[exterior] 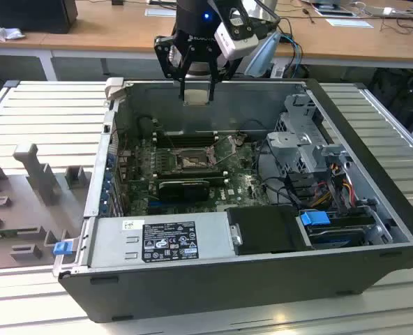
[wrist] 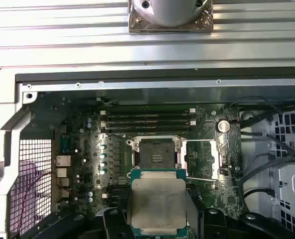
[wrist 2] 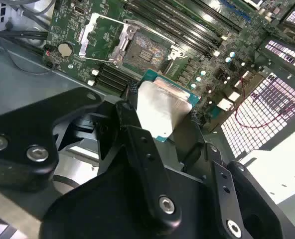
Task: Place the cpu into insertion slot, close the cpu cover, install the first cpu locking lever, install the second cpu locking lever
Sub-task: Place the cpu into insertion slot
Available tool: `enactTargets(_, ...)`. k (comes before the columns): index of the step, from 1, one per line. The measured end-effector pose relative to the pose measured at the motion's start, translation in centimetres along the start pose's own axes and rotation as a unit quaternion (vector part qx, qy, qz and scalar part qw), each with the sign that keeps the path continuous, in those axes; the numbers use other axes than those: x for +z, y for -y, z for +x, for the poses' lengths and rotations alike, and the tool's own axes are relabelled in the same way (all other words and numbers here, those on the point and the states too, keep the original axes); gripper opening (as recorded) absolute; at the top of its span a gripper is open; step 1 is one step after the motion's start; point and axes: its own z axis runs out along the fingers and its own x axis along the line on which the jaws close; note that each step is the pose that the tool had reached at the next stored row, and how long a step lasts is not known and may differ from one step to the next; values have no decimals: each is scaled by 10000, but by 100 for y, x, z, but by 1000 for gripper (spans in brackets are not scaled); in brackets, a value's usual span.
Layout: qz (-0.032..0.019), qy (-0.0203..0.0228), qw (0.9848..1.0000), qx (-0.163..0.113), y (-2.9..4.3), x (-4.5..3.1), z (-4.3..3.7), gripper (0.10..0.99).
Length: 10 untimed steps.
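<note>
The gripper [exterior: 196,89] hangs over the far wall of an open computer case [exterior: 227,286], which lies on a ribbed metal table [exterior: 46,112]. Its two black fingers [wrist 2: 137,139] are closed on the chip [wrist 2: 160,107], clamping it by two opposite edges with the pale metal face showing. The chip is held in the air, clear of the green circuit board [exterior: 241,185] on the case floor and touching nothing but the fingers. The socket [wrist: 156,152] sits near the middle of that board, towards the exterior view's left, with nothing in it and its brownish contact field bare. Its cover [wrist: 201,144], a thin silvery frame with a wide window, is swung open and lies just beside the socket. In the first wrist view a thin wire bar crosses the board at the cover's edge. Long dark memory slots [wrist: 147,119] run alongside the socket, between it and the far wall. Along the near wall is a grey power supply box [exterior: 112,244] bearing a black label [exterior: 168,241] with white print and a small white sticker [exterior: 132,225]. The writing on both is too small to read. A black box [exterior: 266,230] sits just beside the power supply on the exterior view's right.
</note>
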Motion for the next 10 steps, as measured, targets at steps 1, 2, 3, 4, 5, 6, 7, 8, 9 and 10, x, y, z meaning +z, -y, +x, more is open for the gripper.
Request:
enactTargets(1, 0, 0, 10000, 0, 0, 0, 0, 529)
enactTargets(2, 0, 1, 10000, 10, 0, 0, 0, 529)
enactTargets(3, 0, 1, 10000, 17, 0, 0, 0, 529)
enactTargets(4, 0, 2, 10000, 21, 0, 0, 0, 529)
enactTargets(5, 0, 2, 10000, 24, 0, 0, 0, 529)
enactTargets(6, 0, 2, 10000, 28, 0, 0, 0, 529)
enactTargets(7, -1, 3, 10000, 31, 0, 0, 0, 529)
enactTargets(8, -1, 3, 10000, 37, 0, 0, 0, 529)
enactTargets(9, -1, 3, 10000, 40, 0, 0, 0, 529)
enactTargets(10, 0, 4, 10000, 43, 0, 0, 0, 529)
